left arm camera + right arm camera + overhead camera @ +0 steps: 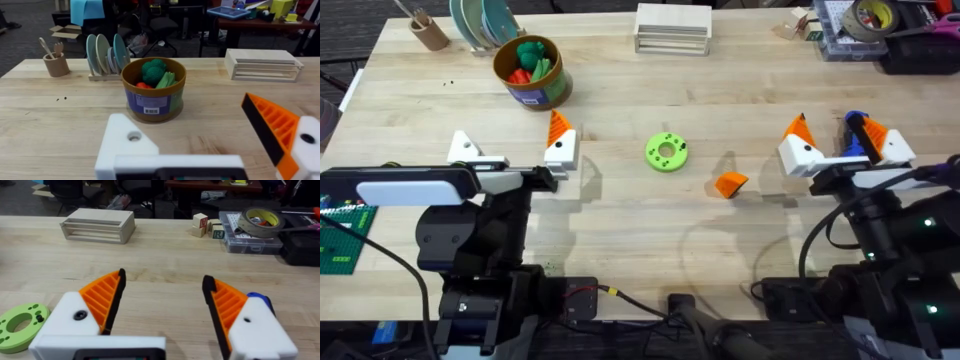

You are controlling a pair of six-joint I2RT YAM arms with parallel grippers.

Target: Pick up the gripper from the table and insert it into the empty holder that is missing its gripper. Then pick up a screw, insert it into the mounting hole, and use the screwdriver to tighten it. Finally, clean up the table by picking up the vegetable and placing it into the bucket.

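Two hands sit low over the wooden surface (pixel 620 215), well apart, and I have a wide bare stretch of wood between them. My left hand (pixel 515 152) is spread, holding nothing: one finger carries its orange pad, the other is a bare white holder (pixel 463 147) with its mounting hole showing in the left wrist view. My right hand (pixel 847 146) is spread too, both orange pads in place, nothing pinched. Just beside its outer finger I see the blue screwdriver (pixel 855 133) poking out.

The loose orange gripper (pixel 730 184) lies on the wood between the hands, nearer my right, just beside the round green disc (pixel 667 152). Open wood all around both.

Toward the far edge, the bucket (pixel 532 72) stands ahead of my left hand, apart from it, with green toy vegetables (pixel 156 72) and something red already inside. Beyond it sit a plate rack (pixel 106 56) and a small tan cup (pixel 428 30) with wooden utensils. A slatted wooden box (pixel 672 28) lines the far edge at the middle, and a clear parts case (pixel 252 236) with a roll of tape (pixel 260 219) on top sits at the far right.
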